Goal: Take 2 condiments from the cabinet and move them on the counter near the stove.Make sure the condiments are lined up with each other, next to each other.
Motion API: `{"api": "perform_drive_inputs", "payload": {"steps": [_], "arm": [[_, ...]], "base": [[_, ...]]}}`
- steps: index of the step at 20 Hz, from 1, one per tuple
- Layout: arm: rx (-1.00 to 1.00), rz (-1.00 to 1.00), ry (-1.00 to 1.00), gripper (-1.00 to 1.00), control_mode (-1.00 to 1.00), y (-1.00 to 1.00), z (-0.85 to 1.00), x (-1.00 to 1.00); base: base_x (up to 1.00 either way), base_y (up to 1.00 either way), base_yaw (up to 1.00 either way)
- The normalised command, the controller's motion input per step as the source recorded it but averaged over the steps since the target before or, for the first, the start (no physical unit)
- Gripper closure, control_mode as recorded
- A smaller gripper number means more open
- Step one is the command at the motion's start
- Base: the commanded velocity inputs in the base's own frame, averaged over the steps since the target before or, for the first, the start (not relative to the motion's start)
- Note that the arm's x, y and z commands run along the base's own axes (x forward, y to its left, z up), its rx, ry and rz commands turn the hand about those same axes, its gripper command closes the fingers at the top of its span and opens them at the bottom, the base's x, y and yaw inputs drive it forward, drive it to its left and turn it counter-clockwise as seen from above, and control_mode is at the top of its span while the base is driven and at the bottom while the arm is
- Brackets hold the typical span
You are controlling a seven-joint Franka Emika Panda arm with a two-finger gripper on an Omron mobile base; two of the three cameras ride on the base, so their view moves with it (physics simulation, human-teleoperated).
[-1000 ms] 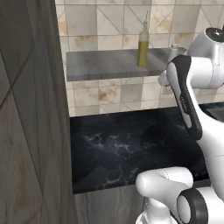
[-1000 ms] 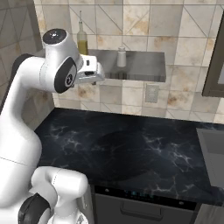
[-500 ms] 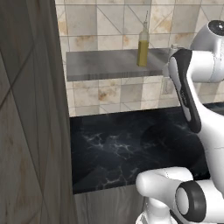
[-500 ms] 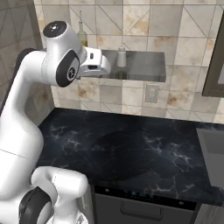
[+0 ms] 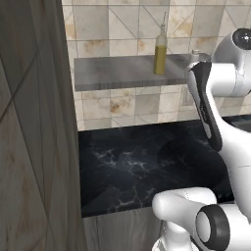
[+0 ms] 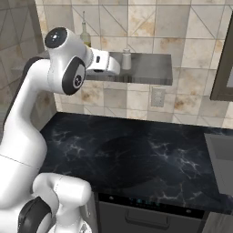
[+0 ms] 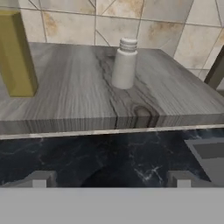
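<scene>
1. 2 condiments, oil bottle (image 7: 16, 54) and shaker (image 7: 124, 63), stand on the grey shelf (image 7: 78, 94); neither is moved.
2. Pincer (image 7: 111, 178) gapes wide, empty, short of the shaker.
3. Black bench (image 6: 136, 159) awaits both.

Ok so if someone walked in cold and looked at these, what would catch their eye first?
Probably the tall yellow-green oil bottle standing on the grey wooden shelf against the tiled wall, with the short pale shaker apart from it on the same shelf. Next, the big white arm reaching up to that shelf, its hand open and pointed at the shaker, above the black veined counter.
</scene>
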Motion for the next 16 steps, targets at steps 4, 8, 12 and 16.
{"api": "perform_drive_inputs", "payload": {"steps": [4, 8, 12, 16], "arm": [[0.05, -0.02, -0.06, -1.0, -1.0, -0.15, 0.12, 0.26], [0.04, 0.0, -0.04, -1.0, -1.0, -0.12, 0.14, 0.26], [0.02, 0.0, 0.0, -1.0, -1.0, -0.12, 0.15, 0.25], [0.0, 0.0, 0.0, -1.0, -1.0, -0.16, 0.0, 0.27]], "base": [[0.0, 0.0, 0.0], [0.0, 0.0, 0.0], [0.0, 0.0, 0.0], [0.0, 0.0, 0.0]]}}
